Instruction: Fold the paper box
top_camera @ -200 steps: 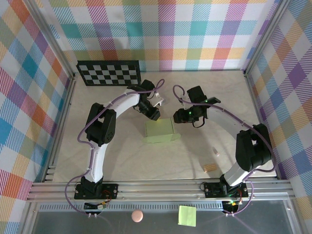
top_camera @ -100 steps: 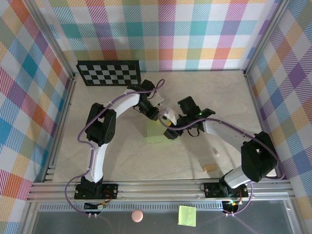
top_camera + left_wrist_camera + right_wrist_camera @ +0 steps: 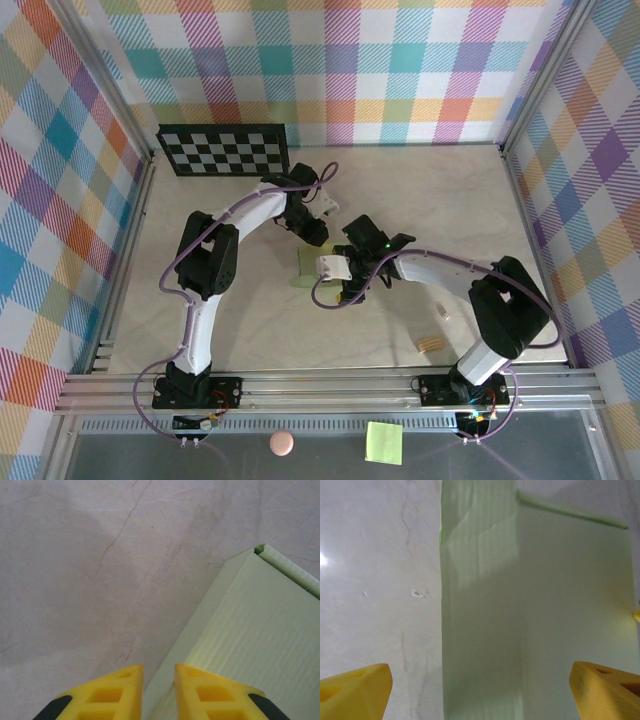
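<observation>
Left gripper (image 3: 159, 672) has its two yellow fingers (image 3: 115, 690) very close together, with just a thin gap. In the left wrist view they sit at the bottom middle of the picture. One edge of the paper box (image 3: 250, 640) runs down from the upper right and goes right into that gap. It looks like the fingers are pinching that thin edge.

The right gripper (image 3: 480, 685) is wide open. In the right wrist view one yellow finger (image 3: 355, 692) is in the bottom left corner and the other is in the bottom right corner. They hold nothing. The left one is over the bare table (image 3: 375, 580). The pale green paper box (image 3: 485, 605) lies flat below, from the top of the picture to the bottom, between the two fingers. It has a long fold line down its middle and some small wrinkles near the top.

From the top view, the paper box (image 3: 303, 270) is in the middle of the table (image 3: 450, 200). Most of it is hidden under the right gripper (image 3: 330, 268), so a bit of green peeks out on the left. The left gripper (image 3: 315, 232) is just above it, at the box's far edge. The two grippers are very near each other.

A black and white checkerboard (image 3: 222, 150) lies at the upper left, well apart from the box.
</observation>
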`<state>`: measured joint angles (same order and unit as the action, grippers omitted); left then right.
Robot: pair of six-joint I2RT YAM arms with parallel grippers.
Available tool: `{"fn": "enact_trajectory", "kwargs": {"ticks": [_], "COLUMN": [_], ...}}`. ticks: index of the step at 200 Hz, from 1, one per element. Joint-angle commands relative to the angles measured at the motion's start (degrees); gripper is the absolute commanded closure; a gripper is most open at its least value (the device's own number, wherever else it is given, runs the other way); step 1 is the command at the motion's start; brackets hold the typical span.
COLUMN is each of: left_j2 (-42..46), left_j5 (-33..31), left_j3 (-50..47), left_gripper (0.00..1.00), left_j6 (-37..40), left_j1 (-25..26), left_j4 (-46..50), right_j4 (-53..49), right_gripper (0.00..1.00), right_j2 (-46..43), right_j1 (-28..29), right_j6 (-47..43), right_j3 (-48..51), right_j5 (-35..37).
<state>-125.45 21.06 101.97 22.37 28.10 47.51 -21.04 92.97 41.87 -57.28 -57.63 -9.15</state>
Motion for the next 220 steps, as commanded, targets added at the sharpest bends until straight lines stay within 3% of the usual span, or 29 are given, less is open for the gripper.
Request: {"fn": "enact_trajectory", "kwargs": {"ticks": [1,62,135,172,220], "left_j2": [-2.52,-3.52,-4.19,-2.76,6.11], "left_j5": [-3.16,-3.92,-4.1,-4.4,-2.48], "left_j3": [1.0,1.91,2.44,2.45,-3.24], "left_gripper": [0.77,0.77,0.77,0.77,0.76], "left_j6": [1.04,1.06,1.12,1.09,-1.51], "left_j1": [0.11,0.11,0.12,0.01,-2.26], "left_j4": [1.61,1.91,2.02,1.9,-3.58], "right_j4": [3.93,11.39,12.36,7.81,-5.09], "right_gripper": [0.09,0.14,0.39,0.47,0.55], "right_j2": [1.15,2.71,3.71,4.05,4.22], "right_j1": [0.47,0.5,0.25,-0.03,-0.99], "right_j6": [-5.37,-9.8,-12.72,-12.02,-5.71], "right_j3": [-0.21,-0.25,-2.03,-4.27,-10.5], "right_j5": [2.47,6.74,7.35,6.78,3.5]}}
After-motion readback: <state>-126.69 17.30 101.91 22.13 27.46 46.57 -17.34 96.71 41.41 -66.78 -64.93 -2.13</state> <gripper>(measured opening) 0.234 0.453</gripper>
